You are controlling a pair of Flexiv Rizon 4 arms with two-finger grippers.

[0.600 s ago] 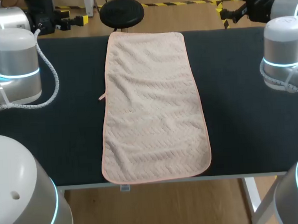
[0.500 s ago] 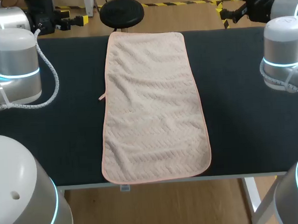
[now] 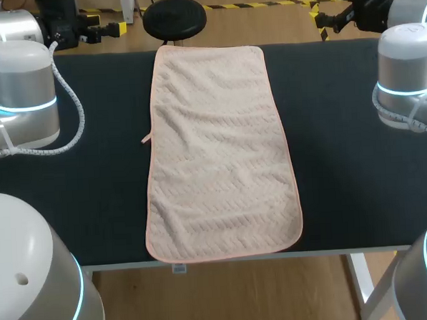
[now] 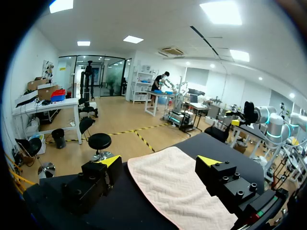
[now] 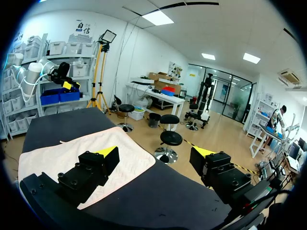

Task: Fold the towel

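A peach-pink towel [image 3: 217,153] lies spread flat and lengthwise on the dark table [image 3: 342,160], reaching from the far edge to the near edge. A small loop [image 3: 146,140] sticks out of its left hem. My left gripper [image 3: 110,29] hangs open above the table's far left corner, away from the towel. My right gripper [image 3: 325,14] is open above the far right corner. In the left wrist view the towel [image 4: 177,191] lies ahead of and below the open gripper [image 4: 158,160]. From the right wrist, the towel [image 5: 72,153] stretches away beside the open gripper [image 5: 154,153].
Bare dark tabletop [image 3: 101,194] flanks the towel on both sides. The towel's near hem overhangs the table's front edge, where a small tag [image 3: 178,268] hangs down. My arms' grey bodies stand at both sides of the table.
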